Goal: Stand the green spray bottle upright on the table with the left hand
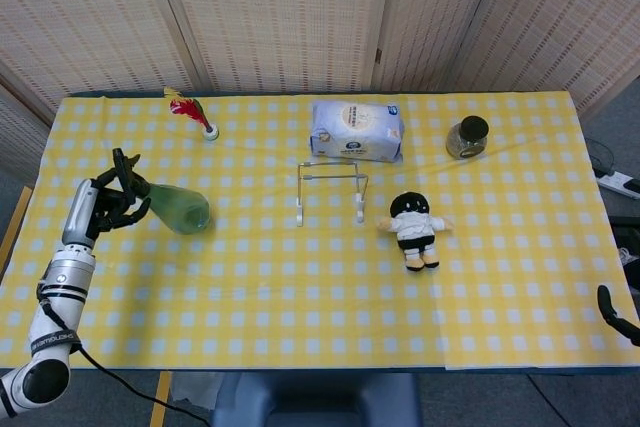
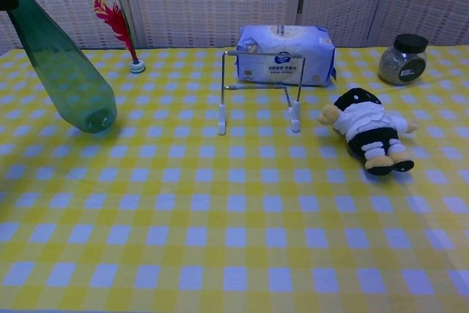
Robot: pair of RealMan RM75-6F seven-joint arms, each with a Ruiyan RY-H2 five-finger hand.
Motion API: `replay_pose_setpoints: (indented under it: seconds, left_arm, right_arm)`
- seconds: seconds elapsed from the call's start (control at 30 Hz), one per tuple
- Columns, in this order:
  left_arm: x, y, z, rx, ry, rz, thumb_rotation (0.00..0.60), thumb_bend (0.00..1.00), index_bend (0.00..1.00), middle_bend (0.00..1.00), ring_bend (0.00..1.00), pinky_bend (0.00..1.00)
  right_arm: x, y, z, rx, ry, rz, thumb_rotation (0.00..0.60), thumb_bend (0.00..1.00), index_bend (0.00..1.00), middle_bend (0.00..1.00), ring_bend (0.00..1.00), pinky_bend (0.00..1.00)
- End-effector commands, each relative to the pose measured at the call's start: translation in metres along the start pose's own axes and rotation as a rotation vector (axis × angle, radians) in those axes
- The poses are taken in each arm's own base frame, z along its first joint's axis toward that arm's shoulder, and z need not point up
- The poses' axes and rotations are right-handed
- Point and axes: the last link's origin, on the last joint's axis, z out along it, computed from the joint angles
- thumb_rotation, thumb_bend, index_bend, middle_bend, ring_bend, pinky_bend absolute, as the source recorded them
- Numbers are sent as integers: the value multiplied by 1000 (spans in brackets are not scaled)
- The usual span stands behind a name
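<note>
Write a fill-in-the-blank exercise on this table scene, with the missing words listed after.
1. The left hand holds the green spray bottle by its ____ end.
2. The bottle is ____, not upright.
3. The plush doll lies to the ____ of the wire rack in the head view.
4. The jar has a ____ lid.

Missing words: nozzle; tilted; right; black

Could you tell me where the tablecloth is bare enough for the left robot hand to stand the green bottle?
The near cloth is bare below the green spray bottle and wire rack, left of the plush doll. It is crowded along the far edge: feather, wipes pack, jar. The left robot hand holds the bottle tilted.
</note>
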Motion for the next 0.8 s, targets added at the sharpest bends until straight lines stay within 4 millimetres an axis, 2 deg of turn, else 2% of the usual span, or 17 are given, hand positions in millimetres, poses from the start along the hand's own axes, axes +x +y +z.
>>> replay_pose_setpoints:
  seconds: [0.03, 0.8]
  left_arm:
    - [2, -2, 1, 16, -4, 0, 600, 572, 633, 1000, 1000, 1000]
    - [9, -18, 11, 92, -30, -5, 600, 590, 641, 1000, 1000, 1000]
  right_arm:
    - [-1, 0, 0, -2, -2, -2, 600, 457, 0, 0, 1, 0]
    - [-3, -1, 0, -2, -9, -12, 600, 456, 0, 0, 0, 0]
